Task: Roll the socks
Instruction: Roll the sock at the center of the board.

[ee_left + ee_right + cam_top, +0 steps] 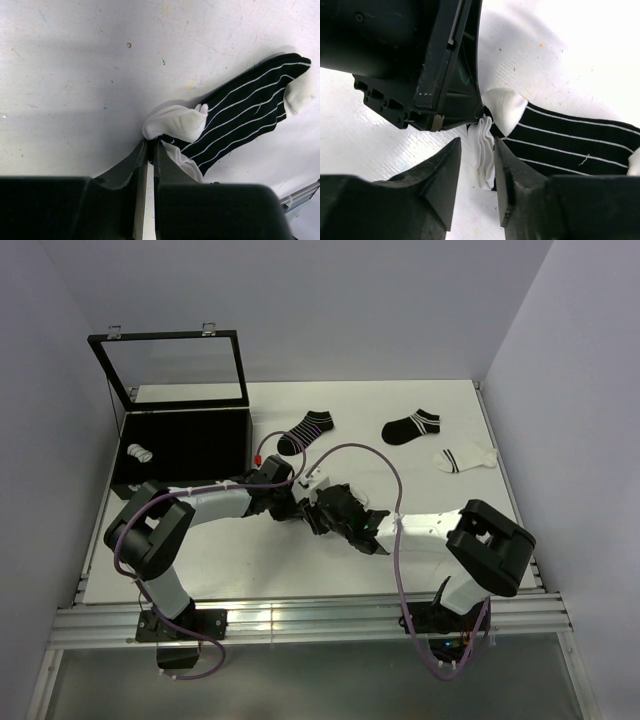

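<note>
Status: black striped sock [245,115] lies flat on the worktop [75,60], centre of the top view. I read the left gripper [150,146] jaws as clenched on its white cuff; right gripper [477,145] jaws released, straddling that cuff. Three other socks [412,427] lie flat toward the upper right.

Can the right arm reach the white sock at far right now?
Probably yes: the white sock lies flat on that arm's side, bare table around it. The right gripper stands open around the striped sock's cuff, free to leave.
</note>
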You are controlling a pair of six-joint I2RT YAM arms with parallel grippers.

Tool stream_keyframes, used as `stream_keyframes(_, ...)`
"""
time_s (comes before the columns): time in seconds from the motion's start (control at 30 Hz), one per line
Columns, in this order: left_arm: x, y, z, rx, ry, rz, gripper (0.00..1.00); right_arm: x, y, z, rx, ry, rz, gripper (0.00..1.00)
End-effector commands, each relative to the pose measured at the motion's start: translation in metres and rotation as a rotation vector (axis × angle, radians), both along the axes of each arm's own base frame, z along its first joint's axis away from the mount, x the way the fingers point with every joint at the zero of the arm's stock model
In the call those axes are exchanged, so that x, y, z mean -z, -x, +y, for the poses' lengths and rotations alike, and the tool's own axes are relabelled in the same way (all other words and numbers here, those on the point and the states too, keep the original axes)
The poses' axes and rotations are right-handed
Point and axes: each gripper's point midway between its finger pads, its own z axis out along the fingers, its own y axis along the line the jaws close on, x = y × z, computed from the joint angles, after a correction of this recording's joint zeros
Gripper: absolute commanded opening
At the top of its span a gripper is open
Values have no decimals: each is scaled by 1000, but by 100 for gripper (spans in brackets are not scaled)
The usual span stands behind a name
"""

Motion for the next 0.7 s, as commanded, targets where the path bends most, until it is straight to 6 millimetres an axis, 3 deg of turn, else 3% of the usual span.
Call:
stream_keyframes(0.0,31,24,28,30,-155,91,13,-10,-4,6,-13,10,-29,41)
stream_keyframes(0.23,31,24,28,29,-152,93,13,4,-2,9,-31,40,-25,42)
stream_keyframes(0.67,30,26,26,28,-140,97,12,45,-3,8,-3,148,17,40)
